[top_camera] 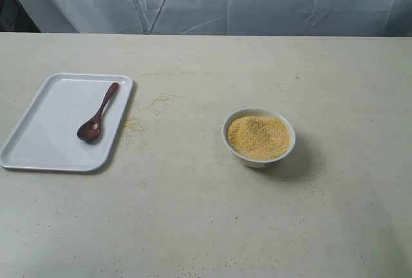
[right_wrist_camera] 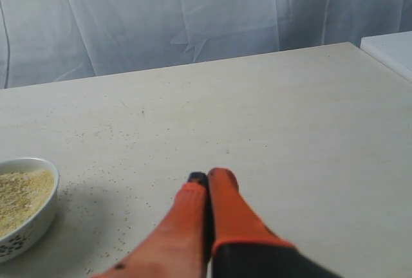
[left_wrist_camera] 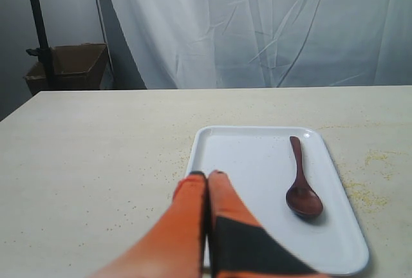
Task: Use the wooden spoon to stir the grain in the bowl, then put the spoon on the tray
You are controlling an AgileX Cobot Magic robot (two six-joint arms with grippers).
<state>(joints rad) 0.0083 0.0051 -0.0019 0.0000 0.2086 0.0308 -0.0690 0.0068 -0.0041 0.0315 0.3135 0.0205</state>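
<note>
The dark wooden spoon [top_camera: 96, 114] lies on the white tray [top_camera: 45, 143] at the table's left, its oval bowl toward the front; it shows too in the left wrist view as the spoon [left_wrist_camera: 301, 185] on the tray [left_wrist_camera: 257, 156]. The white bowl [top_camera: 258, 156] stands right of centre, filled with a mound of golden grain [top_camera: 258, 136]. My left gripper [left_wrist_camera: 206, 175] is shut and empty, hovering near the tray's near edge, apart from the spoon. My right gripper [right_wrist_camera: 207, 176] is shut and empty over bare table, with the bowl [right_wrist_camera: 29, 217] and grain [right_wrist_camera: 19, 194] off to one side. Neither arm shows in the exterior view.
Spilled grains [top_camera: 133, 125] lie on the table just right of the tray, with more scattered [top_camera: 161, 100] behind. A white cloth backdrop [top_camera: 206, 1] hangs behind the table. A brown box [left_wrist_camera: 67, 65] sits beyond the table's far corner in the left wrist view.
</note>
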